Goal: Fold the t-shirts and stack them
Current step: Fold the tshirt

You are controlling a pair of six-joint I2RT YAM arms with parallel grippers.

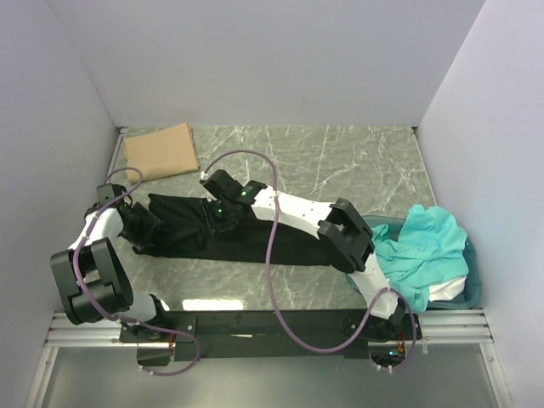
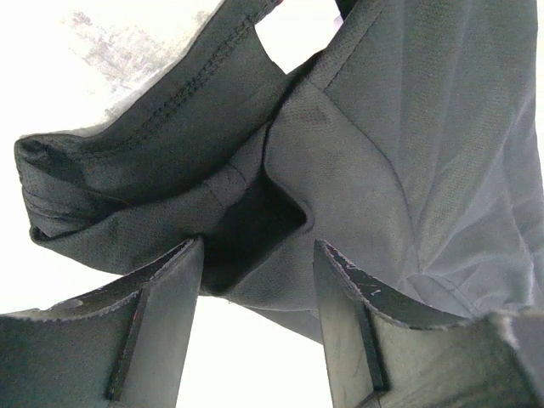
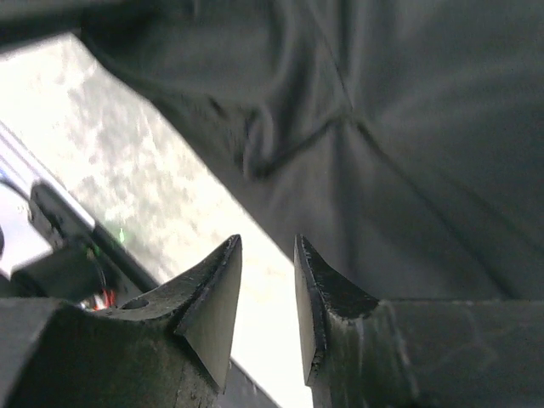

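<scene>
Black mesh-knit t-shirt (image 1: 255,242), long crumpled strip

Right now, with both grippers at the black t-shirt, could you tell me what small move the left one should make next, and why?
Probably close the left gripper on the black t-shirt. Its fingers stand apart with a fold of cloth reaching between their tips, so a pinch should catch it. The right gripper, also open, holds nothing.
</scene>
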